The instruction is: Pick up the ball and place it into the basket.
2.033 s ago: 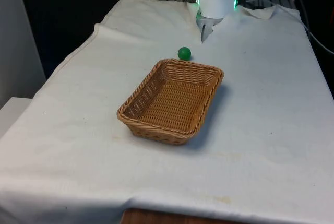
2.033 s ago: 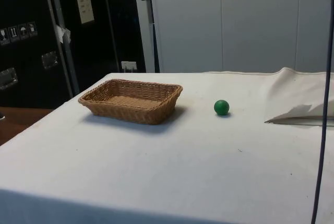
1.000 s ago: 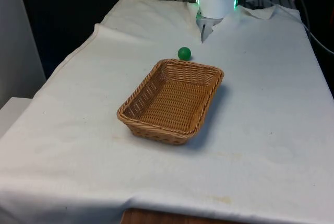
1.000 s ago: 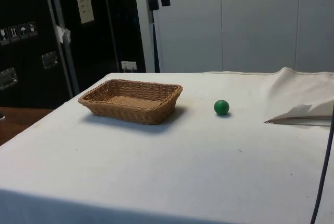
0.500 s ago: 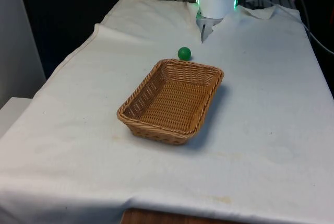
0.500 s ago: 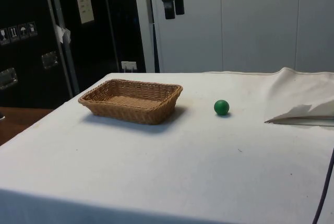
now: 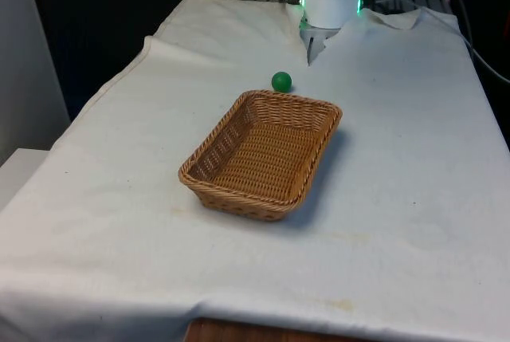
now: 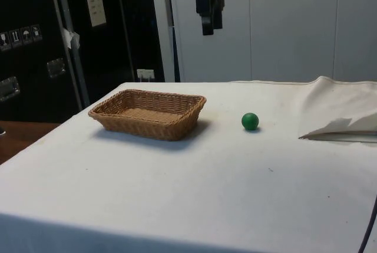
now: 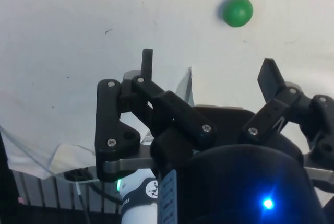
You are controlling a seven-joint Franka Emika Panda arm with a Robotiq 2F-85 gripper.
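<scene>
One green ball [image 7: 280, 81] sits on the white cloth [image 7: 398, 198], just beyond the far rim of the wicker basket [image 7: 263, 155] and a little apart from it, nearer the robot's base. From the side, the ball [image 8: 250, 121] rests alone between the basket [image 8: 148, 112] and a raised fold of cloth [image 8: 339, 108].

I have the claw [image 8: 208, 29] high above the table, roughly over the gap between basket and ball, pointing straight down. From the wrist camera I see the claw [image 9: 206, 75] with its two fingers [image 9: 146, 63] spread wide and nothing between them; the ball [image 9: 238, 11] lies on bare cloth well off from the fingertips. I read that open stance as readiness for a top-down grab, since a round ball on cloth offers no edge to hook.

I judge the task barely begun: the ball is untouched and the basket holds nothing that I can see, though its near wall hides part of the floor in the side view.

My next move, as I see it, is to shift the claw over the ball and lower it so a finger passes on each side. A ball rolls easily, so an off-centre closing could nudge it away, perhaps toward the basket wall. The short carry to the basket should then be simple, its open top being broad.
</scene>
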